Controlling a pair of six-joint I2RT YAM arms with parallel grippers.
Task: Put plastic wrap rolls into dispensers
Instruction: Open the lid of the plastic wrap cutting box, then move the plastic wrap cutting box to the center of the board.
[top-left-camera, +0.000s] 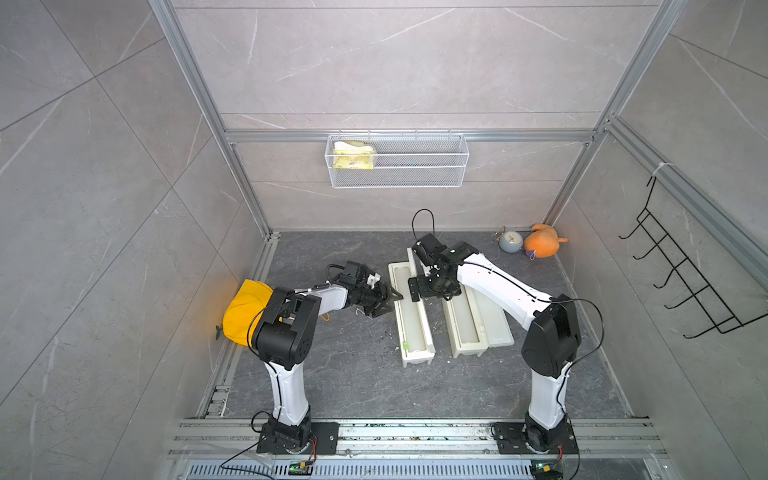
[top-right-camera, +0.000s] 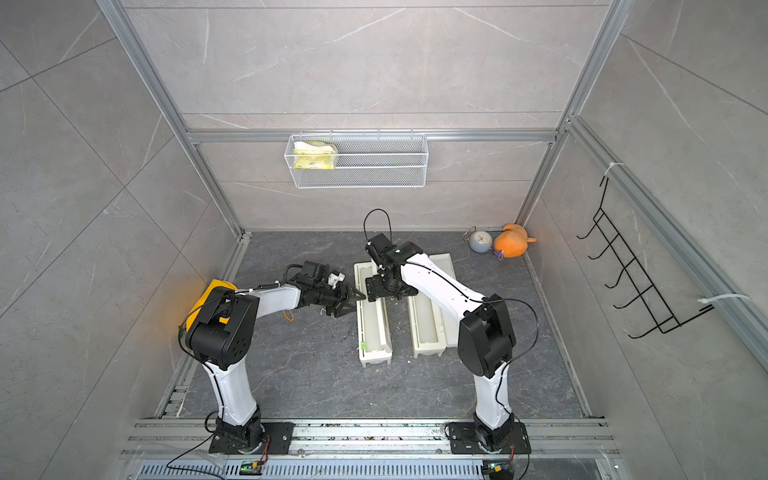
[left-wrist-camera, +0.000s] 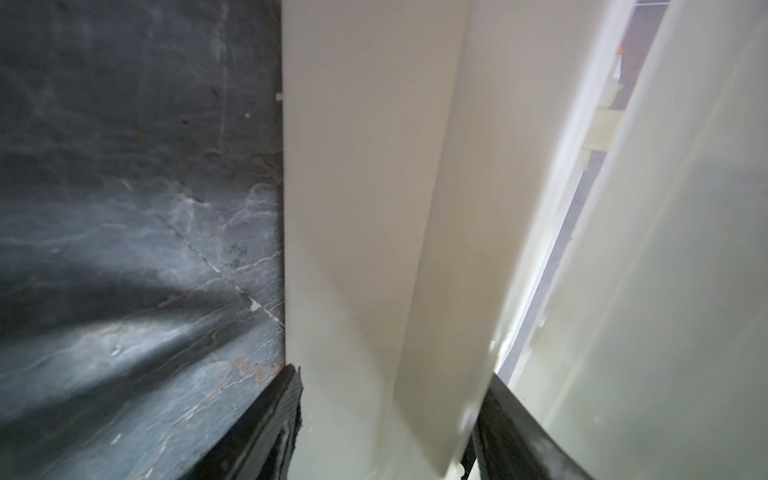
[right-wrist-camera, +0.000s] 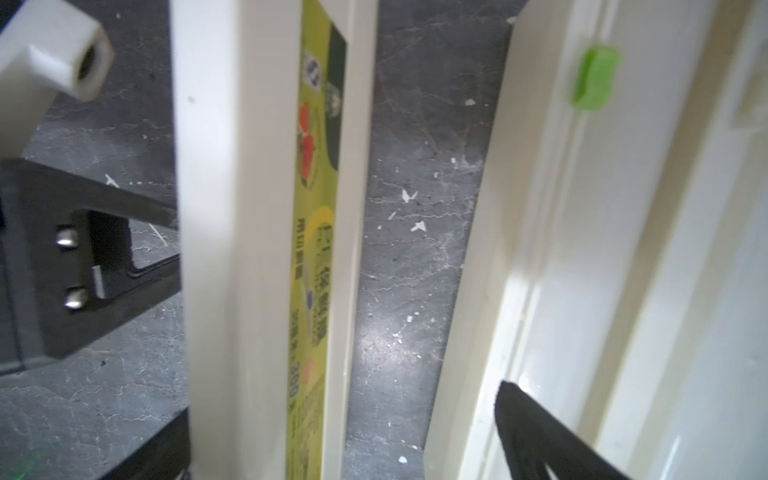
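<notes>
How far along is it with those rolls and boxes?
Seemingly done: no roll lies loose; the dispenser with the raised lid and the second dispenser each seem to hold a roll. In hand: the open right gripper surrounds that lid; the left gripper straddles that dispenser's wall. Left: shutting both lids.

Lab cell: aluminium frame (top-left-camera: 409, 136), tile walls (top-left-camera: 83, 208)

walls (top-left-camera: 374, 62): grey marbled tile | floor (top-left-camera: 353, 374): dark veined slab | frame (top-left-camera: 199, 83): aluminium
</notes>
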